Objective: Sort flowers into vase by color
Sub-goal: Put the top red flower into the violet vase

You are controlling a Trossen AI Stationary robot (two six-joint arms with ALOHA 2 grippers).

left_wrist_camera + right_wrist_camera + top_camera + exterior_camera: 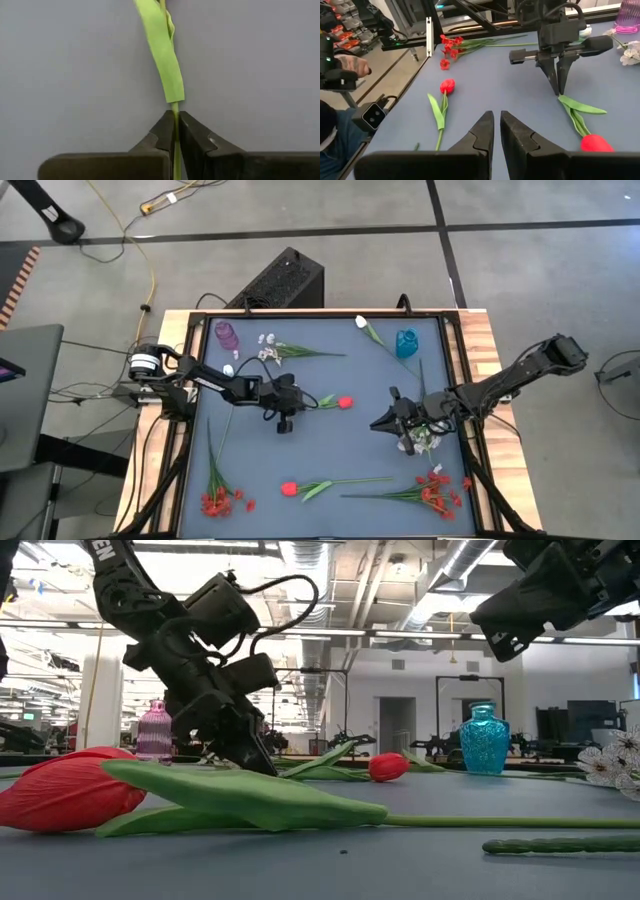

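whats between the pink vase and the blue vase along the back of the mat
In the high view, white flowers and a white bud stem lie between the pink vase and blue vase.

two vases on the mat: one pink [227, 335], one blue [406, 342]. two red tulips [343, 402] [290, 489], two red clusters [218, 500] [436, 490]. white stems number at least three.

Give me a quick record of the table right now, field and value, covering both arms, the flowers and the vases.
left tool: mid-table, shut on the stem of a red tulip
right tool: slightly open, holding nothing, right of centre
other red tulip: lying flat at the near edge
red cluster stems: near-left corner; near-right corner
white flowers: by the purple vase; another at the far edge
purple vase: far left, upright
blue vase: far right, upright
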